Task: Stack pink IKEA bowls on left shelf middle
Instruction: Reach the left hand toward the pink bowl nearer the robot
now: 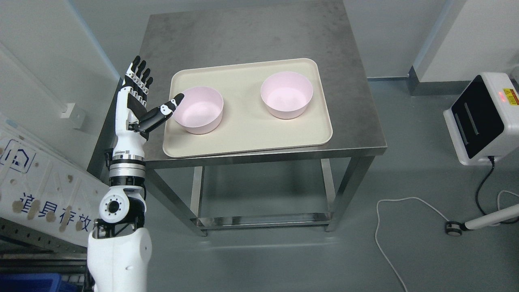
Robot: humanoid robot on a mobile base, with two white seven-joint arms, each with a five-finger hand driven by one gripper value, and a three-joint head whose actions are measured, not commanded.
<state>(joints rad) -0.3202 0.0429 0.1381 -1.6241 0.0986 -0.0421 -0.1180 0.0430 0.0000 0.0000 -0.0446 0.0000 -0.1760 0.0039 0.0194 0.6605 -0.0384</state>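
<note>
Left arm: white-and-black jointed robot arm rising from the lower left; forearm upright beside the left edge of the bench.
Left hand (pixel 140 95): open, holding nothing. Four fingers (pixel 138 75) point up and away; thumb (pixel 166 110) extends toward the near bowl, tip at or just short of its left rim. Contact cannot be confirmed.
Right hand: not in view.
Bench (pixel 251 36): square grey brushed-steel bench with open frame legs.
Tray (pixel 243 134): cream rectangular plastic tray with rounded corners, lying flat on the bench and carrying both bowls.
Near bowl (pixel 199 110): pink round plastic bowl, upright, empty, on the tray's left half. Judged the current target.
Far bowl (pixel 286 95): second pink round plastic bowl, upright, empty, on the tray's right half, well apart from the first.
Step in hand: approach to grasp the near bowl.
Method: place thumb inside the rim and fingers outside the wall, then close evenly before lifting.
Caution: a sideways push may slide the light bowl across the smooth tray; lift straight up.
Shelf: destination not visible.
</note>
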